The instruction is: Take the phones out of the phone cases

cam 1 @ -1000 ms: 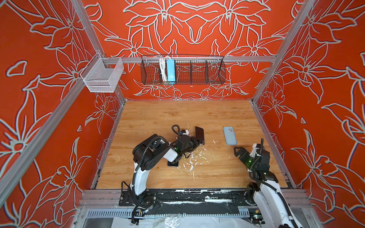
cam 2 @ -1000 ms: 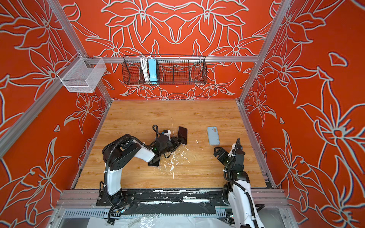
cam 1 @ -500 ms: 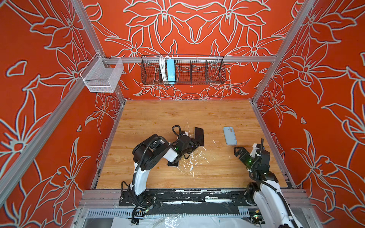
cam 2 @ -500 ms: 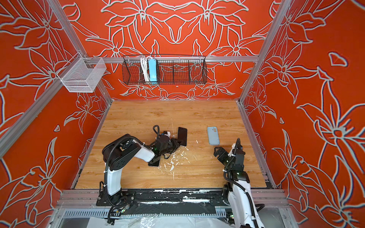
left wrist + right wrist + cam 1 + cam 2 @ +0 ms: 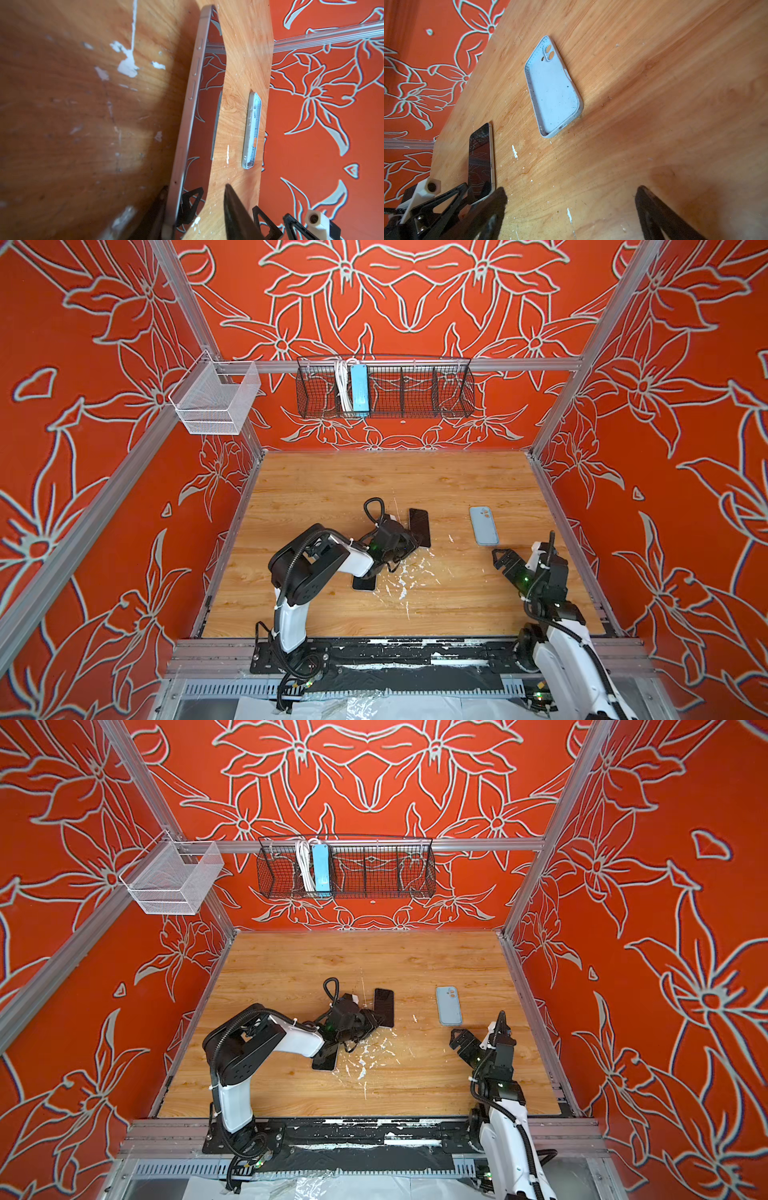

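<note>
The slim phone (image 5: 419,526), with a black glass screen and a pale, faintly pink metal frame, is bare and out of its case. It lies screen up on the light wooden desk (image 5: 374,481), a little right of the middle. In the left wrist view its long edge shows three narrow side buttons and a small pinhole, and the glossy screen mirrors the red flowered wall. Its near end sits between the left fingers (image 5: 234,207), which stand apart. One is close against the frame, though I cannot tell if it touches. The other is clear of the screen, with bare desk showing in the gap. To the right, well apart from the phone, the pale blue soft phone case (image 5: 483,525) lies flat and empty, hollow side up. Its inside is speckled with dark dots, and the wood shows through its two round camera holes. Near its closer end the right fingers (image 5: 500,558) are spread wide with nothing between them. White paint flecks (image 5: 401,578) scatter the desk by the left arm, and a dark flat slab (image 5: 365,584) lies partly under that arm.
</note>
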`<move>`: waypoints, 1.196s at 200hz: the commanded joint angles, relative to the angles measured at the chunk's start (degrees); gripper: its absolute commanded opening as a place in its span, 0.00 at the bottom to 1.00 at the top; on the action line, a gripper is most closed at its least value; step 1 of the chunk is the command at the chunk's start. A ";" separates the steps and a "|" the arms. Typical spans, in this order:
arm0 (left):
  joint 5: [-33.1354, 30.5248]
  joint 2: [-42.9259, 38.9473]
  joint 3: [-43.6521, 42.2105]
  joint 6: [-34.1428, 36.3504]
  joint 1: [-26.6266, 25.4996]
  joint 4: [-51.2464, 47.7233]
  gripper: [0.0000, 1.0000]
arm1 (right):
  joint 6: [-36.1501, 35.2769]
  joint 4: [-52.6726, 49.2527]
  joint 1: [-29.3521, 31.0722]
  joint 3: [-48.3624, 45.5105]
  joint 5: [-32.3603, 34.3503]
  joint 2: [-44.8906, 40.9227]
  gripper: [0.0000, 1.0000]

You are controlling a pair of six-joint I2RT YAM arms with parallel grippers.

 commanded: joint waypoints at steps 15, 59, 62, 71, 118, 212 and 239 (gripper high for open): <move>-1.01 -3.39 1.92 2.62 -0.45 -6.25 0.42 | 0.61 0.31 0.39 -1.02 -0.68 -0.45 0.98; -1.78 -5.30 3.89 3.35 -0.62 -13.94 0.42 | 0.09 -0.21 0.39 -0.68 -1.03 -0.07 0.98; -1.78 -5.39 4.02 3.57 -0.62 -14.26 0.42 | -0.04 -0.34 0.39 -0.55 -0.99 -0.11 0.98; -2.03 -5.51 4.29 3.81 -0.69 -14.88 0.42 | -0.13 -0.57 0.41 -0.40 -1.03 -0.15 0.98; -1.96 -5.60 4.49 3.14 -0.71 -16.02 0.43 | -0.24 -1.50 0.39 -0.32 -1.45 -1.08 0.98; -6.20 -17.51 16.68 21.23 0.15 -46.65 0.70 | -2.90 -11.08 6.49 7.55 5.47 -1.50 0.98; -6.26 -16.89 27.38 32.29 3.13 -68.84 0.98 | -3.11 -10.64 15.07 10.18 12.26 0.32 0.98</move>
